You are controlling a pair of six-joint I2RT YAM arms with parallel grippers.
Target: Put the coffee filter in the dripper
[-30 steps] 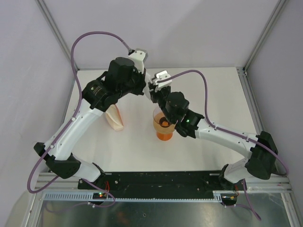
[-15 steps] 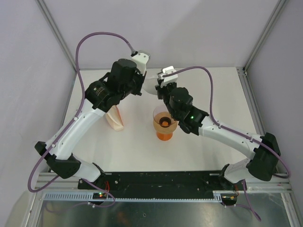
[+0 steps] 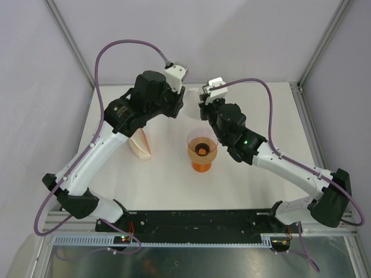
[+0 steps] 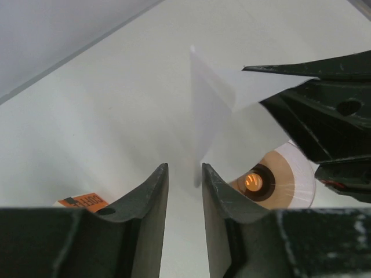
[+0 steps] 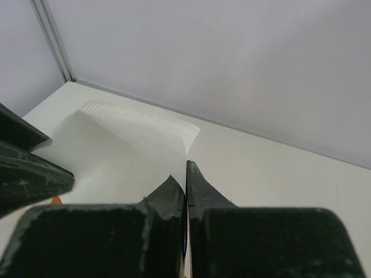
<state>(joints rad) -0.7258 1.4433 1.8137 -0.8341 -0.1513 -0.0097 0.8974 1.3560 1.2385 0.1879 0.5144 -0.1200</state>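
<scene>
Left gripper (image 4: 184, 171) stands with jaws parted, a clear gap between the two dark fingers; the lower tip of the coffee filter (image 4: 214, 98) hangs down to that gap, though blur there hides whether paper touches either finger. Filter is a thin white sheet held up in the air, well above the table (image 3: 266, 116), not in the dripper; its upper right corner runs in under the fingers of the right gripper (image 5: 185, 174). Right wrist view: jaws pressed together on the edge of the filter (image 5: 127, 145), the paper fanning up and to the left from the tips.

Top view, left to right: cream wedge of stacked filters (image 3: 141, 145) lies on the table beside the left arm; dripper (image 3: 202, 149) stands upright near the table's middle, seated on an orange-tinted cup (image 3: 202, 166), mouth bare; right arm reaches past its far side, not touching it.
</scene>
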